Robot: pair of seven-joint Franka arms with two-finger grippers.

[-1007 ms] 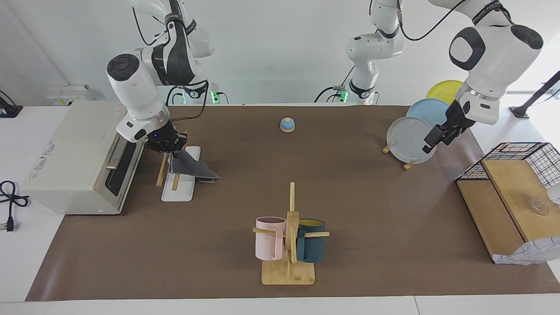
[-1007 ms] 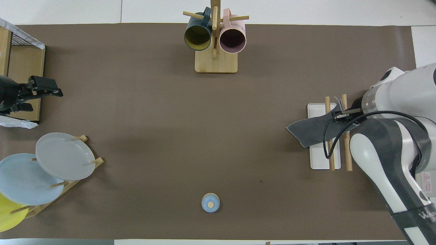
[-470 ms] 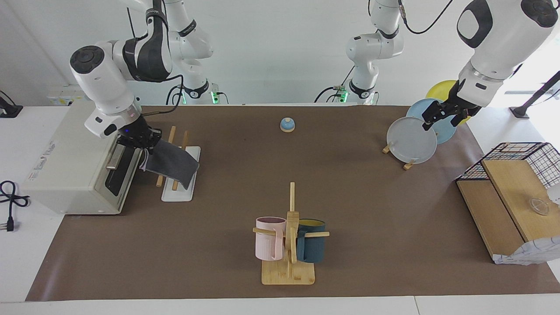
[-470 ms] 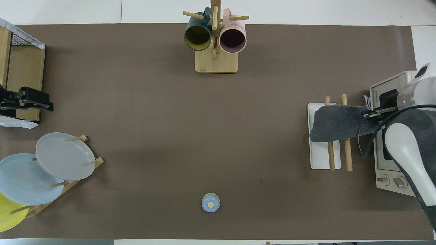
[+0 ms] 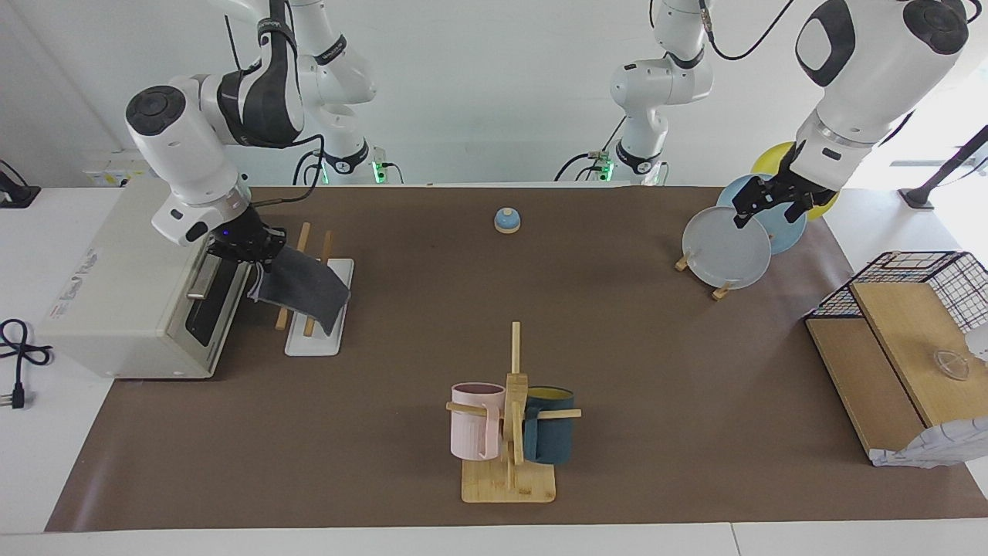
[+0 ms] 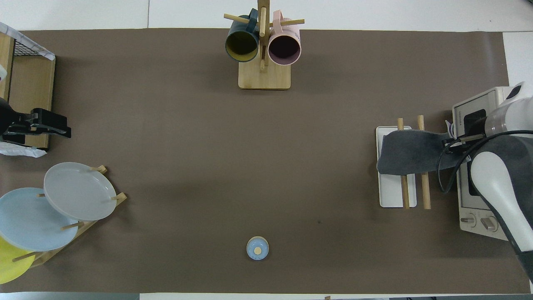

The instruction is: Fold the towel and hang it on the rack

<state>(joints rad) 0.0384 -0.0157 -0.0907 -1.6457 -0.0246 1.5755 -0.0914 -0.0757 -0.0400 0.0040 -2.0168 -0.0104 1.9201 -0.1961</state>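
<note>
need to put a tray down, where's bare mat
The widest bare mat lies between the bell, mug tree, plate stand and rack. It is crowded at the rack, where the right pincer holds the towel beside the oven.

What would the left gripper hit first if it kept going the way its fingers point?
Probably the mat beside the wooden rack: the left gripper points straight down, though depth is uncertain.
</note>
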